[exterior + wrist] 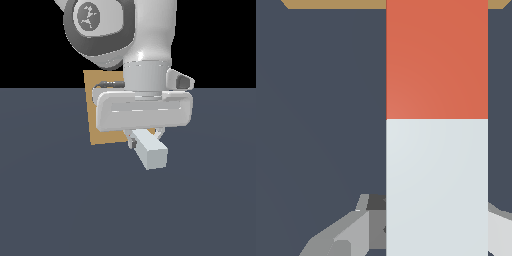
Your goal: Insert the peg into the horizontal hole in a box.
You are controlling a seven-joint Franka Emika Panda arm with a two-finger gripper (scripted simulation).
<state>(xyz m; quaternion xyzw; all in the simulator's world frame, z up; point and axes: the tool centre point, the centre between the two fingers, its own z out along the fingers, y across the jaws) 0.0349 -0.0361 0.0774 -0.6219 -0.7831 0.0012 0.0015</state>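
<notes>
The peg (151, 150) is up off the bench (50, 200), held at its white half by the tool (145, 136), which is closed on it. Its red end (436, 60) points far, toward the box (100, 112). Open bench lies all around. The hole is hidden.

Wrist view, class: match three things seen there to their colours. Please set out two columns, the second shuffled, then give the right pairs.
Things:
1. Peg's far half
2. Peg's near half
3. Box

Colours:
A. tan
B. white
C. red-orange

Pairs: 1-C, 2-B, 3-A. The claw grips the white half; its fingers show grey on either side of it.
</notes>
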